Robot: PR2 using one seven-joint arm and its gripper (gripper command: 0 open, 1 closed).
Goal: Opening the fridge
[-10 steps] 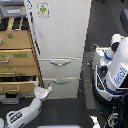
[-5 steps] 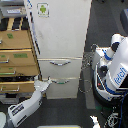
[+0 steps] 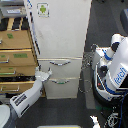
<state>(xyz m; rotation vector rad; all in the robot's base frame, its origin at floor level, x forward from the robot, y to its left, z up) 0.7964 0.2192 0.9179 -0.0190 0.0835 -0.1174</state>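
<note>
The tall white fridge (image 3: 62, 35) stands in the middle of the exterior view. Its large upper door carries a green-and-white sticker (image 3: 43, 9). Below it are two drawers with silver bar handles, the upper (image 3: 60, 62) and the lower (image 3: 60, 81). My white arm reaches in from the lower left. My gripper (image 3: 44, 75) is at the fridge's left edge, level with the upper drawer and left of its handle. The frame is too coarse to show how the fingers stand. The fridge door and drawers look shut.
A wooden drawer cabinet (image 3: 17, 55) stands against the fridge's left side, with some drawers pulled out a little. A second white robot (image 3: 115, 70) with cables stands on the dark floor at the exterior view's right.
My arm has risen, and the gripper has moved up along the fridge's left edge from the lower drawer's level to the upper drawer's. The fridge has not changed.
</note>
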